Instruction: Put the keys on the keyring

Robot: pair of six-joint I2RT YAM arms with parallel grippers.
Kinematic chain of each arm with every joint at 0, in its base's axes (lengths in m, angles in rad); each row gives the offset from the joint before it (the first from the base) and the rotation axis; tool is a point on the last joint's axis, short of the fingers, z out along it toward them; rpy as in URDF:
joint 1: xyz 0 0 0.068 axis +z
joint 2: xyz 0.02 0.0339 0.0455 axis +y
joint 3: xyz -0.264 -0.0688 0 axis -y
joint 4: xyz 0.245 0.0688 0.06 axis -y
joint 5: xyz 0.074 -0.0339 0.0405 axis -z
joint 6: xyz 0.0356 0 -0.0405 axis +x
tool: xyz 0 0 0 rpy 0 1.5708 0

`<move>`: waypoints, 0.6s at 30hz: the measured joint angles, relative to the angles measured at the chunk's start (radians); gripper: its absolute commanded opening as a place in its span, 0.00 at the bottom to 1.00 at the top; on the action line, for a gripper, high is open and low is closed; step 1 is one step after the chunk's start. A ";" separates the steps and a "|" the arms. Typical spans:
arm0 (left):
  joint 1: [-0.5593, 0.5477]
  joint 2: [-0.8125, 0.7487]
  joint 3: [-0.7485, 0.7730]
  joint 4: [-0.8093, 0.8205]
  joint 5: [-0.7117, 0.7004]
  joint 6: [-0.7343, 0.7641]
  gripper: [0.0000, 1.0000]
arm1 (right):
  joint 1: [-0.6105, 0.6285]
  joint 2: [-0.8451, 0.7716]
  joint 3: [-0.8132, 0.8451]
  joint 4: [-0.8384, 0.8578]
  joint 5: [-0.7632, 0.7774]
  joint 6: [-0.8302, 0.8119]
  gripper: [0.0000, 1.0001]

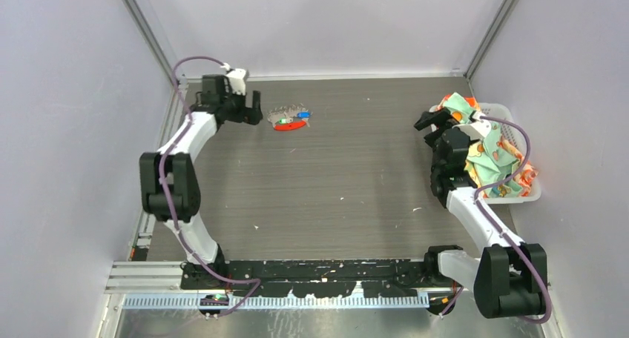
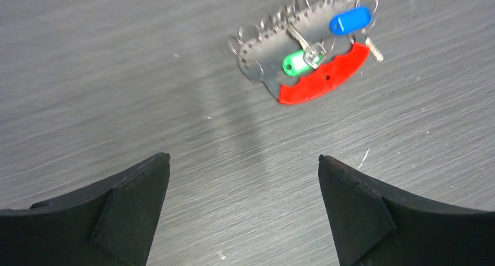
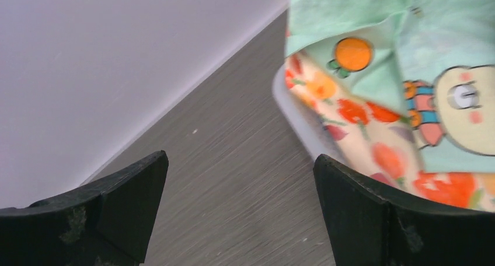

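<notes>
From above, the keys point(image 1: 303, 115) and the keyring point(image 1: 291, 127) are seen lying in one small heap near the far edge of the table point(image 1: 334, 204), toward its far-left corner. The left gripper point(image 1: 250, 108) is held just beside the heap, jaws spread wide with nothing in them. It looks placed for a first reach. The right gripper point(image 1: 432, 120) is moving well apart at the right edge, beside the basket point(image 1: 519, 196) of patterned cloths point(image 1: 486, 156), probably to leave the work area free.

On to the left wrist view: the heap is framed ahead of the open fingers, a little right of their line. The green-headed key point(image 2: 295, 63) is laid across the grey plate, the blue-headed key point(image 2: 350, 21) sits at the far end, and the red grip curves along the near side. Whether either key is already threaded cannot be told.

In the right wrist view, only table, wall, basket rim and cloth are shown beyond jaws that are wide open and empty. No task thing is in sight there.
</notes>
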 measured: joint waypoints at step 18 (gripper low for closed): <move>-0.108 0.456 0.517 -0.243 -0.153 -0.156 0.68 | 0.725 0.164 0.135 -0.212 0.101 -0.184 1.00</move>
